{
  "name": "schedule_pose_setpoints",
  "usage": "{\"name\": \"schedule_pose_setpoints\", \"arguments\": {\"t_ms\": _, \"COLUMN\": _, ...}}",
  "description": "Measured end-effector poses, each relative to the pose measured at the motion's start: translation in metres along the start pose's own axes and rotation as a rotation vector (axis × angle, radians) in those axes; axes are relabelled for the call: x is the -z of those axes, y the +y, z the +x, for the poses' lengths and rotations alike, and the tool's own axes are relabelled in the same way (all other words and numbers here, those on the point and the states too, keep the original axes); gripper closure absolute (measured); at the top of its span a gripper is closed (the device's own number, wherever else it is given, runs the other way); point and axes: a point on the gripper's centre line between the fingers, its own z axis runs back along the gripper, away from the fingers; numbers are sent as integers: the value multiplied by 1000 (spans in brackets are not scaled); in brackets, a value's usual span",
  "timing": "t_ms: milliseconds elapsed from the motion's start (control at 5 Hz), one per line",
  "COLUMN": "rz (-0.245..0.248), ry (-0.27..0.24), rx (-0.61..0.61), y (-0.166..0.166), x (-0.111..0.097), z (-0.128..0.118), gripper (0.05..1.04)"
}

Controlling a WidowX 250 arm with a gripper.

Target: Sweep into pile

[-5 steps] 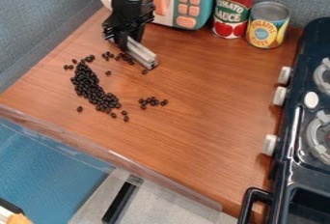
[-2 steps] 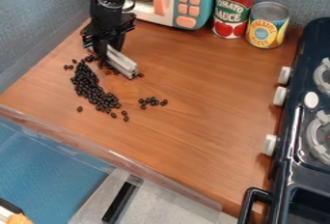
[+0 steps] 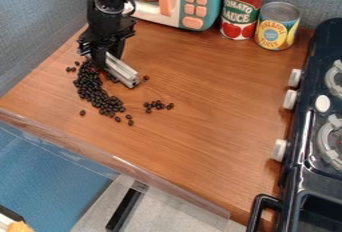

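Note:
At the upper left, my gripper [image 3: 101, 62] hangs low over the wooden counter, gripping a short grey metal bar [image 3: 121, 71] that slants down to the right. Black beans lie in a long curved pile [image 3: 93, 92] below and to the left of the bar, its upper end close against the gripper. A small cluster of beans [image 3: 157, 105] sits apart to the right, and a lone bean [image 3: 83, 112] lies to the pile's lower left. One more bean [image 3: 146, 78] is beside the bar's far end. The fingertips are partly hidden by the gripper's body.
A toy microwave [image 3: 194, 1] stands at the back, with a tomato sauce can [image 3: 242, 10] and a pineapple can [image 3: 277, 27] to its right. The black toy stove [image 3: 314, 141] borders the right side. A clear ledge [image 3: 120, 163] runs along the counter's front edge.
My gripper and the bar have moved left and slightly toward the front, up to the pile. Beans formerly scattered above the pile now lie beside or under the bar.

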Motion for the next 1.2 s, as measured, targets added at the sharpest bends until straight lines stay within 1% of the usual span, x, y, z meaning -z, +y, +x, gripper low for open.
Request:
{"name": "schedule_pose_setpoints", "arguments": {"t_ms": 200, "rz": -6, "ry": -1, "rx": -20, "y": 6, "x": 2, "z": 0, "gripper": 711}}
{"name": "schedule_pose_setpoints", "arguments": {"t_ms": 400, "rz": 0, "ry": 3, "rx": -33, "y": 10, "x": 3, "z": 0, "gripper": 711}}
{"name": "schedule_pose_setpoints", "arguments": {"t_ms": 600, "rz": -16, "ry": -1, "rx": -31, "y": 8, "x": 0, "z": 1, "gripper": 711}}
{"name": "schedule_pose_setpoints", "arguments": {"t_ms": 800, "rz": -29, "ry": 17, "rx": -45, "y": 5, "x": -3, "z": 0, "gripper": 711}}
{"name": "schedule_pose_setpoints", "arguments": {"t_ms": 1000, "rz": -64, "ry": 21, "rx": -60, "y": -6, "x": -11, "z": 3, "gripper": 711}}
{"name": "schedule_pose_setpoints", "arguments": {"t_ms": 1200, "rz": -81, "ry": -5, "rx": -78, "y": -13, "x": -17, "z": 14, "gripper": 711}}
